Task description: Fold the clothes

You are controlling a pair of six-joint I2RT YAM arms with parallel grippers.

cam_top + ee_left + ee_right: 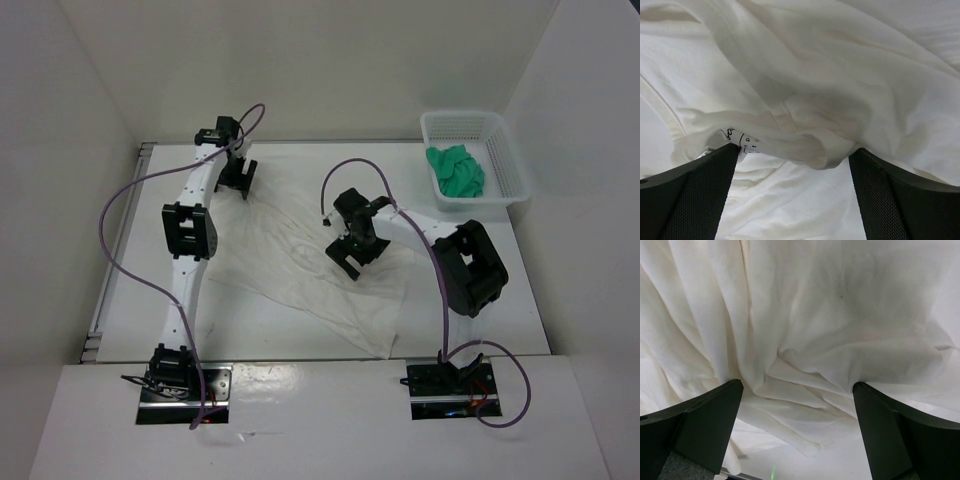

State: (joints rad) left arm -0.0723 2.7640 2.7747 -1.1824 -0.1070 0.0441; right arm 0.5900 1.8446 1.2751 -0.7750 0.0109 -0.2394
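From above, one white garment (300, 270) lies crumpled and partly spread across the middle of the worktop (140, 300), running from the far left toward the near right. There are two arms. The left one reaches to the far left part of the cloth, where the left fingers (246, 183) point down over it. The right one bends inward, and the right fingers (342, 258) hang over the garment's middle. Two purple cables loop along the arms, one on each. One white mesh basket (515, 185) stands at the far right corner, well apart from the garment, with one bright green cloth (455, 170) bunched inside. The worktop is plain white with a metal rail along its left edge. Plain white walls close it in on three sides.

In the left wrist view, two dark fingers (690, 200) stand spread wide at the lower corners. A soft rolled fold of the garment lies between them, pinched by neither. One small printed label (746, 141) peeks out beside the left-hand finger, its writing too small to read.

In the right wrist view, the two dark fingers (695, 430) are likewise spread wide and hold nothing. Wrinkled white fabric fills the frame, its creases fanning out from a point between them.
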